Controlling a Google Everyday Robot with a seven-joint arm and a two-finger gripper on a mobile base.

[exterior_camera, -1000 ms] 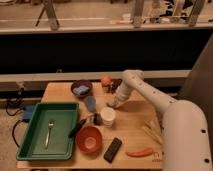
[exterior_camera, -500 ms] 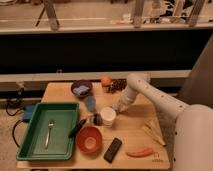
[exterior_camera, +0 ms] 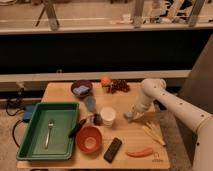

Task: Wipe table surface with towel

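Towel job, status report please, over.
Hand low over the table, right of the white cup. No towel clearly in view. Cup, red bowl, black remote and red pepper crowd the wiping area.

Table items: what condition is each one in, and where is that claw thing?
gripper: low over the table, right of the white cup.
white cup: upright.
red bowl: upright, looks empty.
green tray: holds a fork lying flat.
purple bowl: holds a blue sponge.
black remote: lying flat.
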